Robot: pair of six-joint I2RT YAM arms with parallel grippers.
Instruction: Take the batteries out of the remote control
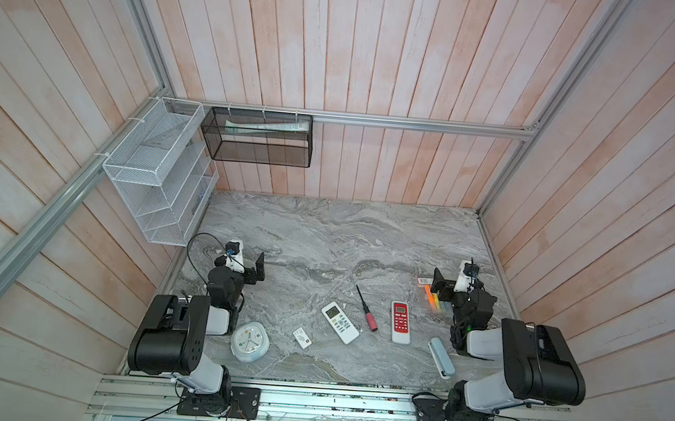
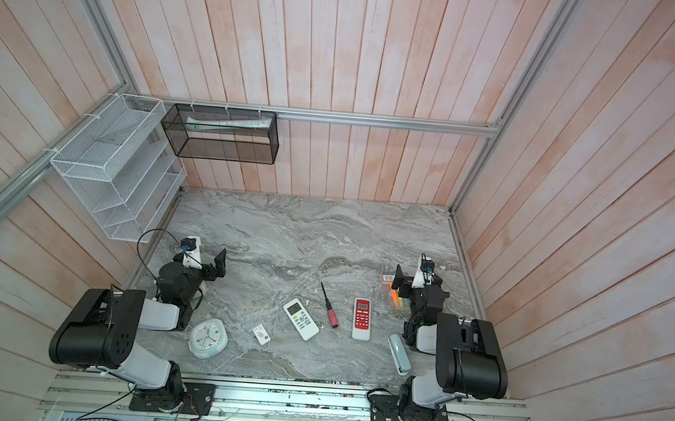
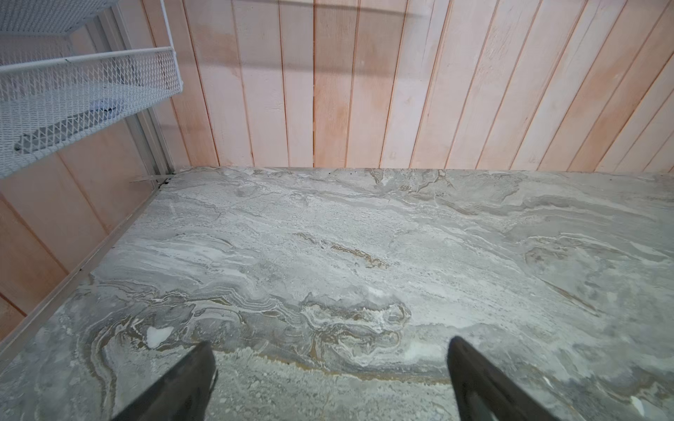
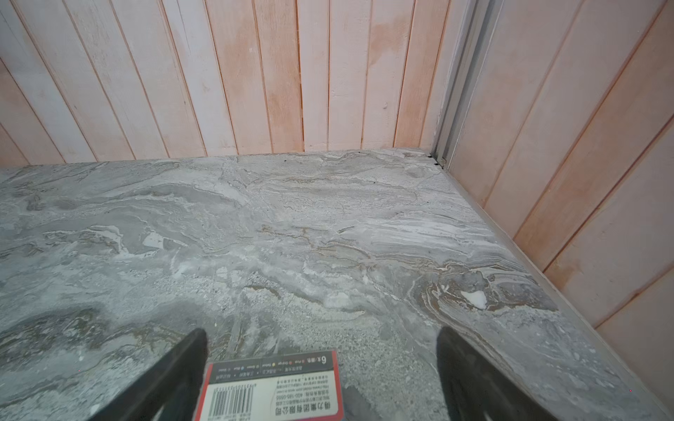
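— Marble table [image 1: 325, 239], near edge first: where are the batteries?

— None show. Two remotes lie face up on the near half, so I judge the cells sit under their back covers. The white remote [image 1: 340, 322] slants, with its long axis running far-left to near-right. The red remote [image 1: 400, 322] runs near-to-far.

— And the jaws?

— Farther back, and both point at the far wall, away from the remotes. The left gripper [image 1: 259, 269] is spread wide over bare stone. The right gripper [image 1: 438, 285] is equally wide and grips nothing; a barcoded pack [image 4: 273, 390] lies on the table beneath it.

— Which arm is nearer?

— The right, for the red remote. The white one lies about midway between the two. Either arm would have to turn back toward the near edge.

— Count?

— One clock [image 1: 250, 341], one pale-blue case [image 1: 442, 357], one small card [image 1: 302, 337], two remotes, one red-handled screwdriver [image 1: 365, 305] between them and one pack. On the walls beyond are two wire baskets, a white basket [image 1: 156, 170] and a black basket [image 1: 256, 138].
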